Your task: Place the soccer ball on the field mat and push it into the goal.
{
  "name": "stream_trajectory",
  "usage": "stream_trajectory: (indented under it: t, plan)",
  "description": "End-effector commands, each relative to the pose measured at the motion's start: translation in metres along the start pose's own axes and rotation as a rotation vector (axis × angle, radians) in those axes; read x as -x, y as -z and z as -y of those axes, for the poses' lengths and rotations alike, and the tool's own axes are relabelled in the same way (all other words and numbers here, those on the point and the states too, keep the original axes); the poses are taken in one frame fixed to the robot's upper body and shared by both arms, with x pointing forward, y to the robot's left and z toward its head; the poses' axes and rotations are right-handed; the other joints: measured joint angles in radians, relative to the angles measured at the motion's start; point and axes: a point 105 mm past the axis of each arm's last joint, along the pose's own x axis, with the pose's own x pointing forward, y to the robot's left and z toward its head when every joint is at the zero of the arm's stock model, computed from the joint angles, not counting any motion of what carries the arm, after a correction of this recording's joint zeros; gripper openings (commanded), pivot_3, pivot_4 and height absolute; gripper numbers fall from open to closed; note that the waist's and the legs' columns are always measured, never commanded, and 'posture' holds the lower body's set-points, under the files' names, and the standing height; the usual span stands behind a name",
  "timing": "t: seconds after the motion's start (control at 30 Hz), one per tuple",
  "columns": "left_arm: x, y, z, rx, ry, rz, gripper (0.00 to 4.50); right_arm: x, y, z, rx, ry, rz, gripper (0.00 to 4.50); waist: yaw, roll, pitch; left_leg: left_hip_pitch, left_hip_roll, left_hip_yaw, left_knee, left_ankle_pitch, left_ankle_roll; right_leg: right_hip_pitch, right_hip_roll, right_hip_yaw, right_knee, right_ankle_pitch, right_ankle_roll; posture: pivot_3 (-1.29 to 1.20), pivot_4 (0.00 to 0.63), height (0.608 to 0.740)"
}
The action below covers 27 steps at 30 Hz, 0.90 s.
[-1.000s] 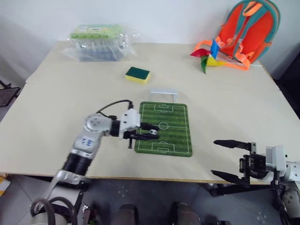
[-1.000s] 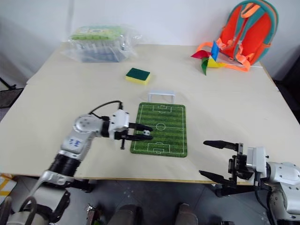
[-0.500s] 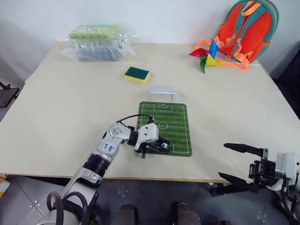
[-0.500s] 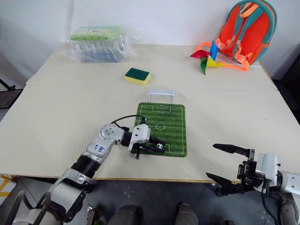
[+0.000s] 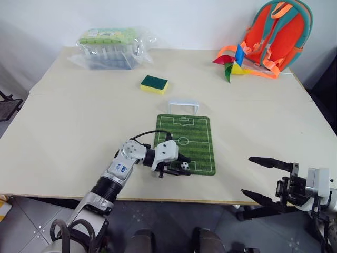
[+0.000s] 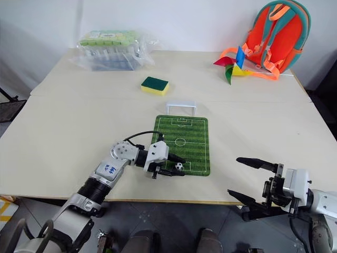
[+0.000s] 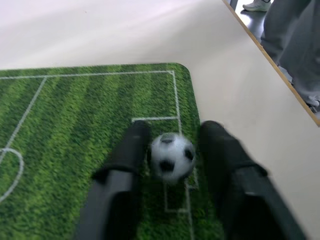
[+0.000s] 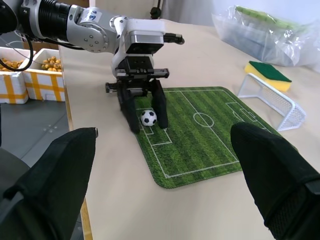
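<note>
1. One step done: the soccer ball (image 6: 179, 165) rests on the field mat (image 6: 194, 138), lower centre of frame.
2. Left gripper (image 6: 178, 165) spread around it; right gripper (image 6: 247, 178) spread, empty.
3. Outstanding: push into the goal (image 6: 181, 108).

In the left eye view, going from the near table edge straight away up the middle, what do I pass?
Soccer ball between the left gripper fingers → field mat → goal → sponge.

Beige table (image 5: 79, 121); white wall (image 5: 179, 21); grey tiled floor (image 5: 21, 226).
</note>
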Motion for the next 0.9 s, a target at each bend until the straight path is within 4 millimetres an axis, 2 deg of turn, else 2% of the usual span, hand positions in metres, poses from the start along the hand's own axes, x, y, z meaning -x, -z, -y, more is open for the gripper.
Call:
stream_trajectory:
  t: [0.03,0.07,0.27,0.47,0.63,0.73,0.77,0.83,0.9]
  plan:
    - [-0.002,-0.012,0.000,-0.068,-0.006,0.030,3.43,-0.002,-0.006,0.001,0.017,0.000,0.017,4.50,0.000,0.000,0.000,0.000,0.000,0.000,0.000,0.000,0.000,0.000,0.000,0.000,0.000,0.000,0.000,0.00,0.150,0.740]
    - [-0.002,-0.013,0.000,-0.070,-0.005,0.035,3.73,-0.003,-0.006,0.001,0.015,-0.001,0.017,4.50,0.000,0.000,0.000,0.000,0.000,0.000,0.000,0.000,0.000,0.000,0.000,0.000,0.000,0.000,0.000,0.00,0.150,0.740]
    - [0.003,-0.022,-0.002,-0.098,-0.021,0.080,3.73,-0.008,-0.007,-0.001,-0.003,-0.011,0.022,4.50,0.000,0.000,0.000,0.000,0.000,0.000,0.000,0.000,0.000,0.000,0.000,0.000,0.000,0.000,0.000,0.00,0.150,0.740]
    - [0.018,-0.037,0.000,-0.098,-0.028,0.154,3.73,-0.009,-0.005,-0.002,-0.019,-0.017,0.023,4.50,-0.001,0.000,0.000,0.000,0.000,0.000,0.001,0.000,0.000,0.000,0.000,0.000,0.000,0.000,0.000,0.00,0.150,0.740]
    - [0.050,-0.047,0.008,-0.071,-0.048,0.214,3.73,-0.009,-0.002,0.000,-0.026,-0.022,0.024,4.50,-0.002,0.000,0.000,0.000,0.000,0.000,0.001,0.000,0.000,0.000,0.000,0.001,0.001,0.000,0.000,0.00,0.150,0.740]
    - [0.075,-0.033,0.026,-0.006,-0.039,0.191,3.73,-0.007,-0.002,0.002,-0.016,-0.019,0.031,4.50,-0.008,0.001,0.001,0.002,0.001,0.000,0.000,-0.001,0.000,0.000,0.000,0.002,0.001,0.000,0.000,0.00,0.150,0.740]
    - [0.080,-0.029,0.030,0.018,-0.039,0.179,3.33,-0.007,-0.002,0.003,-0.014,-0.018,0.033,4.50,-0.008,0.001,0.001,0.002,0.001,0.001,0.000,-0.001,0.000,0.000,0.000,0.002,0.001,0.000,0.000,0.00,0.150,0.740]
    - [0.086,-0.021,0.046,0.049,-0.004,0.158,2.86,-0.004,-0.002,0.005,-0.006,-0.014,0.034,4.50,-0.005,0.002,0.001,0.002,0.001,0.001,0.001,-0.001,0.000,0.000,0.000,0.002,0.001,0.000,0.000,0.00,0.150,0.740]
    - [0.086,-0.017,0.059,0.073,0.005,0.169,2.24,0.002,0.002,0.007,0.015,-0.002,0.031,4.50,0.001,0.002,0.001,0.001,0.000,0.001,0.001,-0.002,0.001,0.000,0.000,0.003,0.001,0.000,0.000,0.00,0.150,0.740]
